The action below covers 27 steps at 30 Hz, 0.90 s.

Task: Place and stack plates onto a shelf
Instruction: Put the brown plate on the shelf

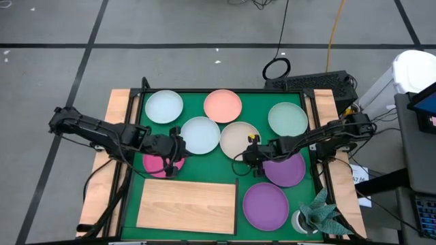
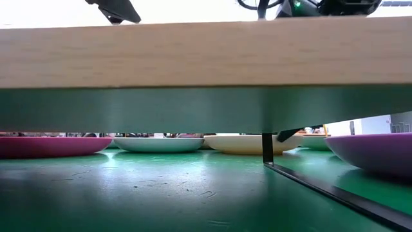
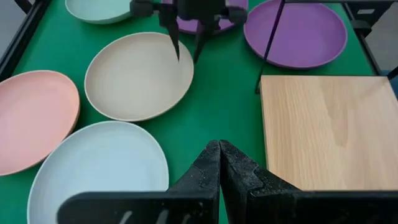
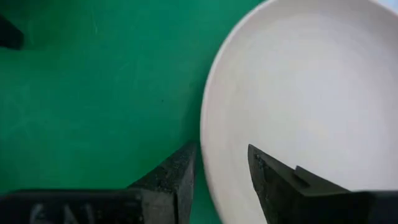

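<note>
Eight plates lie flat on the green mat (image 1: 255, 114): pale mint (image 1: 163, 107), salmon (image 1: 223, 105), pale green (image 1: 287, 118), white-mint (image 1: 200, 135), beige (image 1: 237, 136), magenta (image 1: 155, 165) and two purple (image 1: 286, 170) (image 1: 266, 205). The light-wood shelf (image 1: 187, 204) stands at the near edge with nothing on it. My right gripper (image 4: 221, 165) is open at the beige plate's near rim (image 4: 208, 134), one finger outside and one inside; I see no touch. My left gripper (image 3: 219, 152) is shut and hovers over the mat by the magenta plate.
A small potted plant (image 1: 319, 219) sits at the table's near right corner. The shelf's thin dark upright (image 3: 270, 43) rises at its right end, beside the nearer purple plate (image 3: 295, 31). Black frame rails (image 1: 136, 122) line both sides of the mat.
</note>
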### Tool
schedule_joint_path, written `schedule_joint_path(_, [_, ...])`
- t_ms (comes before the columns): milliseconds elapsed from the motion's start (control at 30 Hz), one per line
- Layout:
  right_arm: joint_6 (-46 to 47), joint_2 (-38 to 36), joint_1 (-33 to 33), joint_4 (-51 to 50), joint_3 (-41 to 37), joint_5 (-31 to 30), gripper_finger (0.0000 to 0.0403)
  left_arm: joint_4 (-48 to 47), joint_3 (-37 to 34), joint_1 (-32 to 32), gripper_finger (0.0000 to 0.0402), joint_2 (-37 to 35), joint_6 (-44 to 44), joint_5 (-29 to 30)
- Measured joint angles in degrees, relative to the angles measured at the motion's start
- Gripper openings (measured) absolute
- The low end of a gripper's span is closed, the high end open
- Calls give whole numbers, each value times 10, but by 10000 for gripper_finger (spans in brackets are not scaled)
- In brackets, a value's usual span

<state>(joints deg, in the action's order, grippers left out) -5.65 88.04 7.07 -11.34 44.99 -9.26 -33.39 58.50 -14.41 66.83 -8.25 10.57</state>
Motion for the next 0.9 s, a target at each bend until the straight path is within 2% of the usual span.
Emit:
schedule_joint_path(200, [-32, 0, -2, -8, 0, 2, 102, 0, 0, 0, 4, 0, -6, 0])
schedule_joint_path(533, [-62, 0, -4, -30, 0, 5, 10, 6, 0, -1, 4, 0, -28, 1])
schedule_joint_path(900, [-89, -9, 11, -42, 3, -9, 3, 6, 0, -8, 4, 0, -35, 2])
